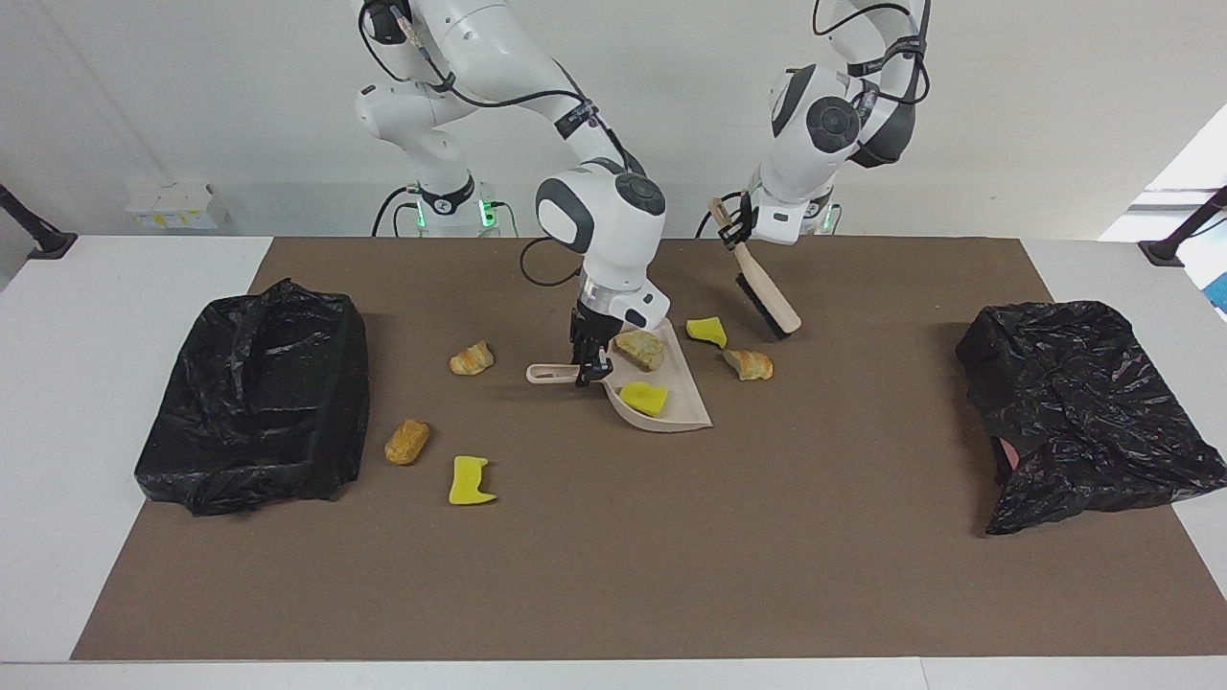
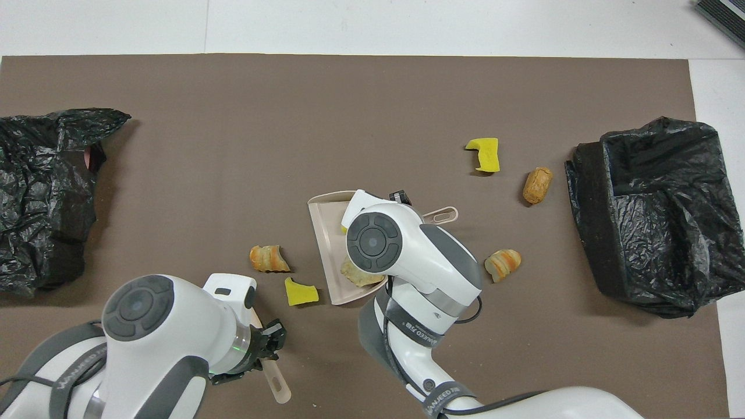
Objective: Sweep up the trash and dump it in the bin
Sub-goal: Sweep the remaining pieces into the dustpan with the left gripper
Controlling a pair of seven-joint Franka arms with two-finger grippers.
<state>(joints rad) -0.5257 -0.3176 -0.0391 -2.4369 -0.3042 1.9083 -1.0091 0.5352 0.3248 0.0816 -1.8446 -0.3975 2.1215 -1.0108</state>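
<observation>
In the facing view, a bin lined with a black bag (image 1: 254, 398) sat at the right arm's end of the table. Beside it lay three loose bits of trash: a brown bread roll (image 1: 406, 442), a yellow sponge chunk (image 1: 470, 481) farther from the robots, and a croissant piece (image 1: 472, 358) nearer to them.

At the middle of the brown mat (image 1: 613, 575), the right gripper (image 1: 588, 369) was clamped on the handle of the beige dustpan (image 1: 685, 407), whose open lip pointed toward the left arm's end. Two bits rested in the pan: a tan bread piece (image 1: 640, 349) and a yellow sponge bit (image 1: 644, 398).

Just beside the pan's open edge lay another yellow sponge piece (image 1: 707, 332) and a golden-brown croissant bit (image 1: 749, 364), both on the mat.

The left gripper (image 1: 740, 223) was clenched on the handle of a brush (image 1: 765, 295), which hung tilted in the air, its bristle end over the mat near those two bits.

A second black-bagged bin (image 1: 1083, 412) stood at the left arm's end.
</observation>
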